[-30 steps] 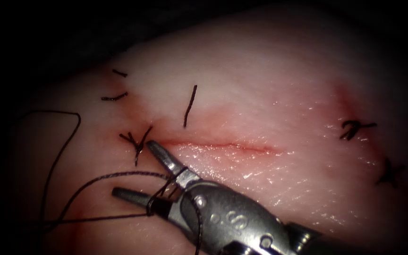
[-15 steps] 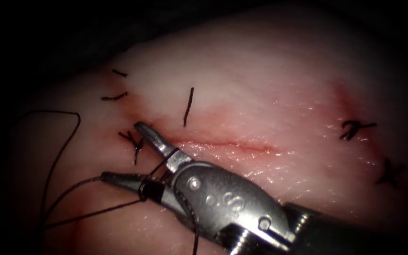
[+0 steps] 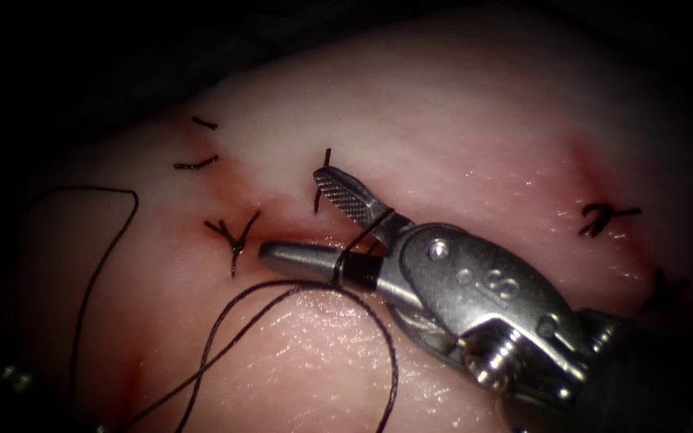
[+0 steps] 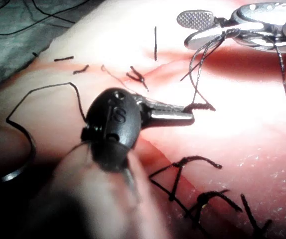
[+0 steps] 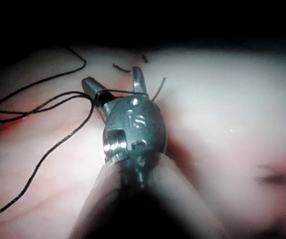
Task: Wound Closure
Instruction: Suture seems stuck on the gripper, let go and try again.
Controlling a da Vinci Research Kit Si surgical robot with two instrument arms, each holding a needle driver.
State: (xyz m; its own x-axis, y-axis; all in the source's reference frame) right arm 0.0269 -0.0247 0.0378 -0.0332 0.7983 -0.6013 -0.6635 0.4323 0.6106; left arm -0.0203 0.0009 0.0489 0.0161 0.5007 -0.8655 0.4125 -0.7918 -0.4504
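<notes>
My right tool (image 3: pixel 294 214) lies over the left part of the cut (image 3: pixel 306 239), jaws open. Dark thread (image 3: pixel 358 261) is wound round both jaws near their base and hangs in a slack loop (image 3: pixel 387 353) below them. The right wrist view has the same open jaws (image 5: pixel 111 76) with thread (image 5: pixel 100 93) round them. In the left wrist view my left tool (image 4: pixel 189 113) is shut on the thread's end (image 4: pixel 200 106), which runs up to the right tool (image 4: pixel 187 31). What looks like the needle (image 4: pixel 16 173) lies loose on the tissue far left of the cut.
A tied knot (image 3: pixel 234 236) sits at the cut's left end, with a cut thread end (image 3: pixel 317 196) just above the cut. Short thread bits (image 3: pixel 196 164) lie further up and left. Two more knots (image 3: pixel 603 218) lie on the tissue (image 3: pixel 475 128) at the right.
My right tool has moved up and to the right, from below the cut to over it, with its jaws still open and the thread still wound round them. The thread has slackened into a loop.
</notes>
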